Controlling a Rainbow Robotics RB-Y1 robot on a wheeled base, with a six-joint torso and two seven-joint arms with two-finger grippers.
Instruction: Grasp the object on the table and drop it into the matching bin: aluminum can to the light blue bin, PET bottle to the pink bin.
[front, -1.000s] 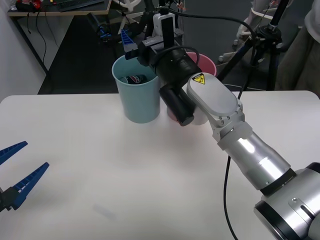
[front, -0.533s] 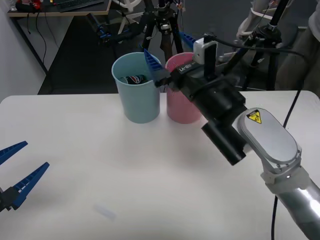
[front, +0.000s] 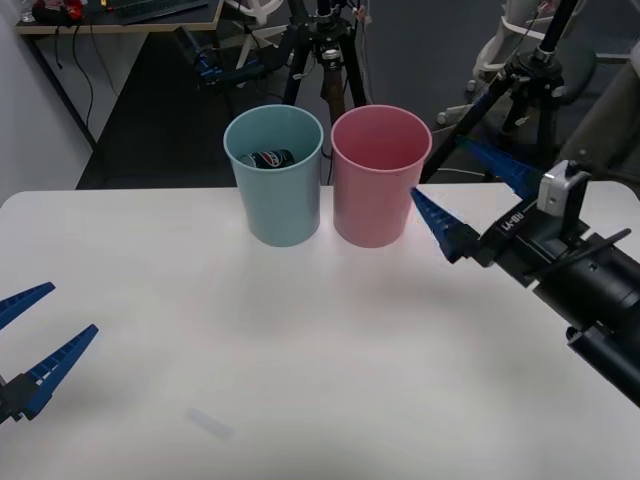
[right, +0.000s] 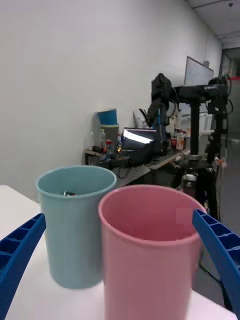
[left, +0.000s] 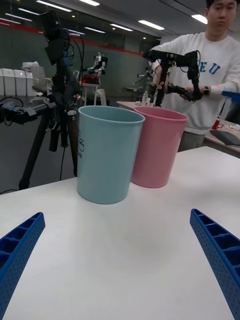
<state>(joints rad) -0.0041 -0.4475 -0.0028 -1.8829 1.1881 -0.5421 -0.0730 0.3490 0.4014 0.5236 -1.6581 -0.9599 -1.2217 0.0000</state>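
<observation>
The aluminum can (front: 268, 158), dark grey with blue-and-white marks, lies inside the light blue bin (front: 272, 180) at the back of the white table (front: 300, 350). The pink bin (front: 380, 180) stands touching the blue one on its right. My right gripper (front: 472, 195) hovers open and empty just right of the pink bin. In the right wrist view, both the light blue bin (right: 75, 230) and the pink bin (right: 147, 250) stand close ahead. My left gripper (front: 42, 332) rests open at the table's left front edge, facing the light blue bin (left: 107, 155) and pink bin (left: 157, 147).
Black tripods (front: 320, 50) and cables stand on the floor behind the table's far edge. Wide bare tabletop lies between the bins and the front edge. A faint smudge (front: 210, 423) marks the surface near the front.
My right arm has swung back from above the light blue bin, rightward past the pink bin and lower. The can stays in the blue bin. The left arm has not moved.
</observation>
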